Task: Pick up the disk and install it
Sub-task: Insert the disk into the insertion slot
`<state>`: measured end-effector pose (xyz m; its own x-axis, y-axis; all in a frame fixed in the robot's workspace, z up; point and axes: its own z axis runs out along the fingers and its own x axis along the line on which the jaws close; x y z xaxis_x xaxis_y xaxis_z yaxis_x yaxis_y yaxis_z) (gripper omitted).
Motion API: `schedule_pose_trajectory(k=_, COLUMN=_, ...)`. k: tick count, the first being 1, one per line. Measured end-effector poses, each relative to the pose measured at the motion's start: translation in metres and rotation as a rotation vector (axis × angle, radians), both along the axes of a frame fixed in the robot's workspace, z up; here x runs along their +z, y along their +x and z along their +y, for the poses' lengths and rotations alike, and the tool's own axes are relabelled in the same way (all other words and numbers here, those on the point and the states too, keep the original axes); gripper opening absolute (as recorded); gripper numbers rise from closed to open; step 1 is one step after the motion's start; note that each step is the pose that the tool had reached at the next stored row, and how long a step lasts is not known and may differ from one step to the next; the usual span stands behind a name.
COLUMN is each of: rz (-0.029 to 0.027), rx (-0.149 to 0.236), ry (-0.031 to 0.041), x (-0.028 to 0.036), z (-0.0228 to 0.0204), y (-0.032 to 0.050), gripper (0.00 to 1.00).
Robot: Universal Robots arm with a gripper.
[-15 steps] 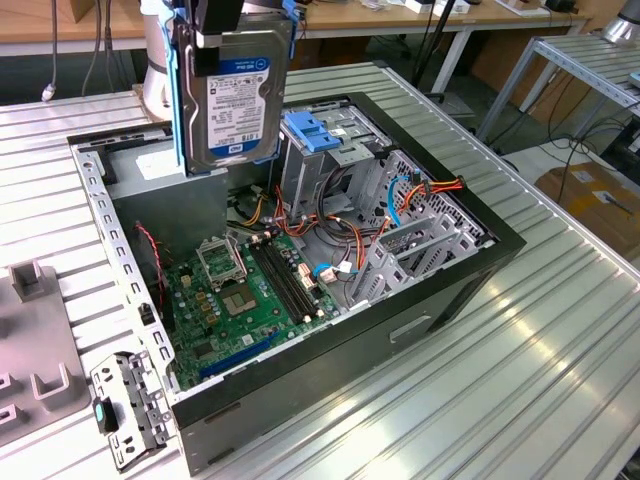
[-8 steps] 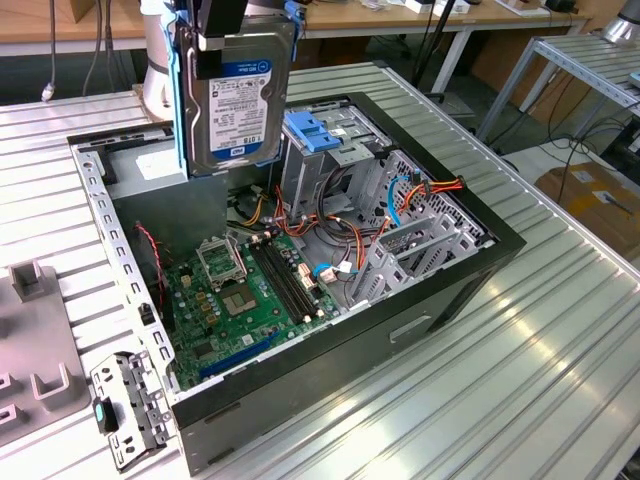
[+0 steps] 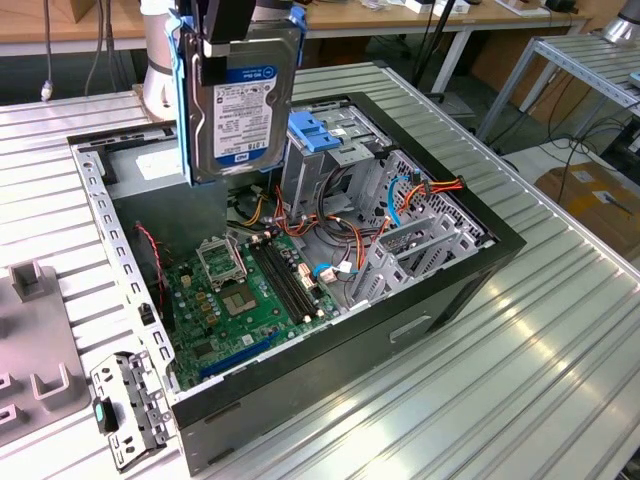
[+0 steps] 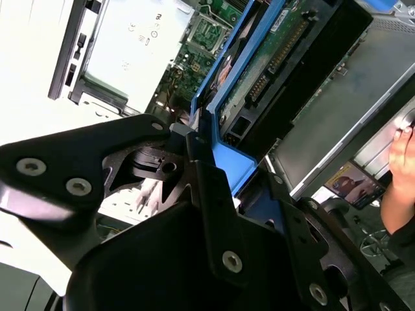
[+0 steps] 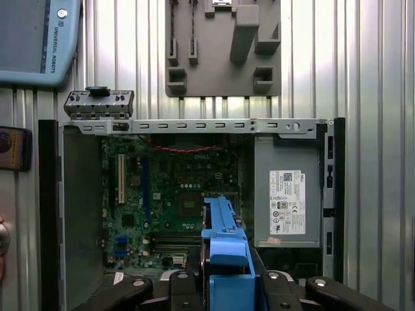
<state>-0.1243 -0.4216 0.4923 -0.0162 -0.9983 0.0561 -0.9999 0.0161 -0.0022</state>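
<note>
The tool (image 3: pixel 229 42) clamps the white-labelled disk (image 3: pixel 240 115) upright above the open computer case (image 3: pixel 420 320).

I see a ribbed metal table (image 3: pixel 540 340). A wooden desk (image 3: pixel 400 18) stands behind. 1 brown box (image 3: pixel 600 200) lies on the floor (image 3: pixel 520 165).

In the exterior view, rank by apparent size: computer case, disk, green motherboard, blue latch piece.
Largest: computer case.
Then disk and green motherboard, about alike; the disk hangs above the case, likely nearer the camera, so unranked.
Smallest: blue latch piece.
</note>
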Motion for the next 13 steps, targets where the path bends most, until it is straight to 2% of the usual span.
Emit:
schedule_pose_trajectory(k=7, rz=0.0000, rx=0.000, ry=0.0000, x=0.0000, z=-0.0088, y=0.0000, gripper=0.37)
schedule_pose_trajectory(k=13, rz=-0.0001, rx=0.000, ry=0.0001, x=0.0000, z=-0.0141, y=0.0000, gripper=0.37)
